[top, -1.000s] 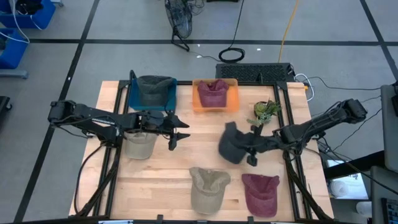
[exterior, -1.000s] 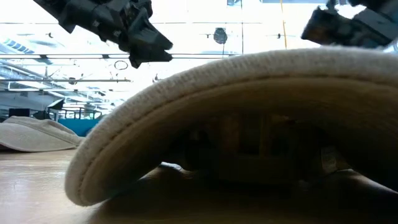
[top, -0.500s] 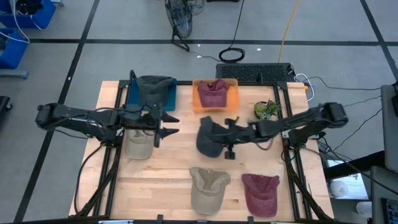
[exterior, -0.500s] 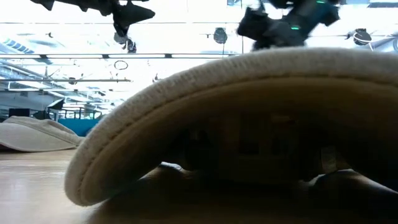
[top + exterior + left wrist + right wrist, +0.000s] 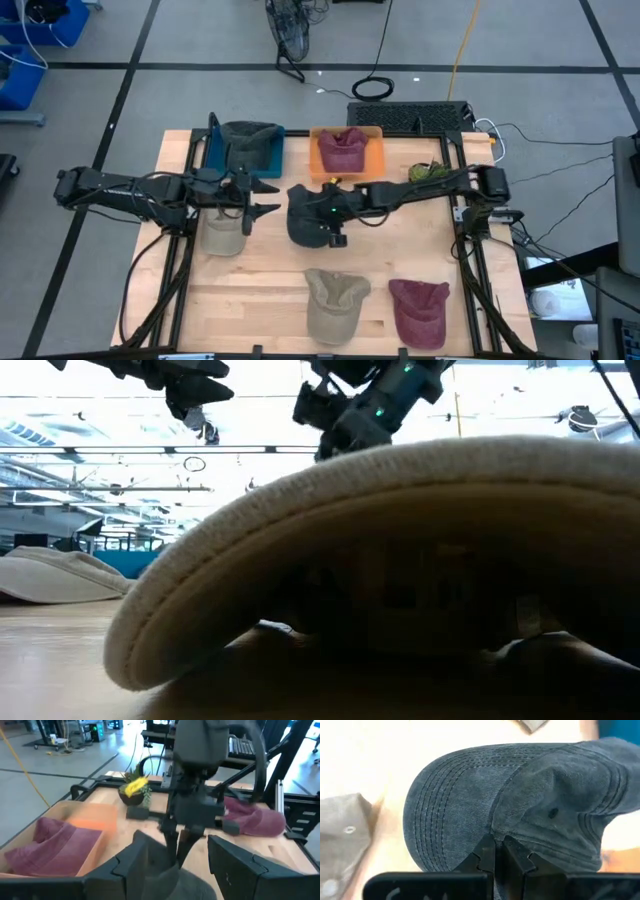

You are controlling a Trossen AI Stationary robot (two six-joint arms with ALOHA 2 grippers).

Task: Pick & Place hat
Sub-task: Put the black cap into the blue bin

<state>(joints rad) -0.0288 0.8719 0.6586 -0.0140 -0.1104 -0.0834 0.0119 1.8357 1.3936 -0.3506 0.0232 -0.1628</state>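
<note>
Stitched denim cap [image 5: 305,218] leftward (claw-pinched) [image 5: 332,228]

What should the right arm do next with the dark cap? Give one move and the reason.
Probably carry it on toward the left gripper, whose jaws stand open beside it. The right gripper is shut on the dark cap, held over the table near the blue bin.

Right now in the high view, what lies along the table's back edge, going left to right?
Blue bin with a dark grey hat → orange bin with a maroon hat → small potted plant.
</note>
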